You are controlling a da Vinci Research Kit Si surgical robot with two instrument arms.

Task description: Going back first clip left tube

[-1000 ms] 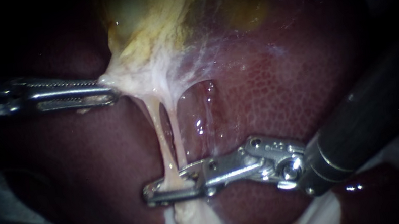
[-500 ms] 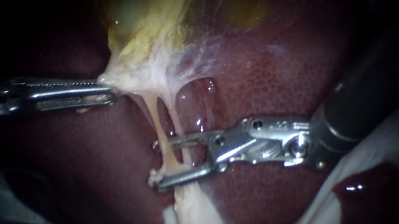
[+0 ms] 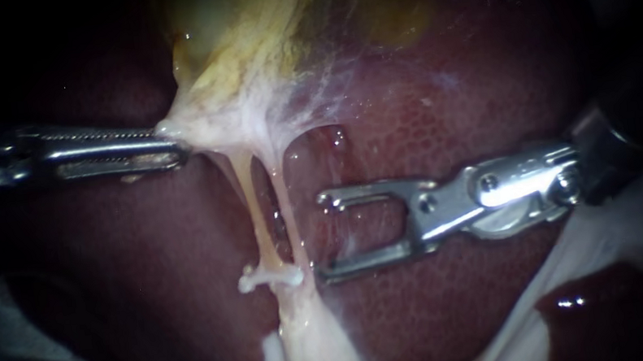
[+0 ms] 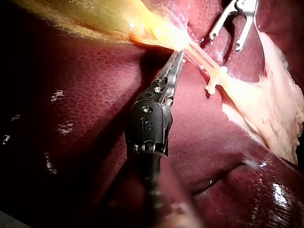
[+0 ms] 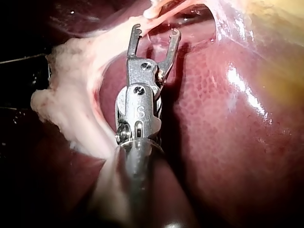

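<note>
Two thin pale tubes run down from the yellowish gallbladder (image 3: 253, 25). The left tube (image 3: 253, 205) carries a pale clip (image 3: 270, 278) across its lower part; the right tube (image 3: 284, 201) runs close beside it. My right instrument (image 3: 325, 237) stands open just right of the tubes, jaws wide apart and empty, clear of the clip. My left instrument (image 3: 170, 144) is shut on the white tissue at the gallbladder's neck, holding it out to the left. The left wrist view shows its jaws (image 4: 178, 56) on that tissue, with the clip (image 4: 213, 83) beside them. The right wrist view shows my right instrument (image 5: 156, 32) open.
Dark red liver (image 3: 452, 107) lies behind and around the tubes. A thick band of white fatty tissue (image 3: 310, 354) continues below the clip and spreads right (image 3: 593, 254). The same pale tissue (image 5: 71, 99) lies beside my right instrument's shaft.
My right instrument's jaws, closed around the left tube, opened and left the clip on it. The instrument then drew back to the right. My left instrument kept its hold.
</note>
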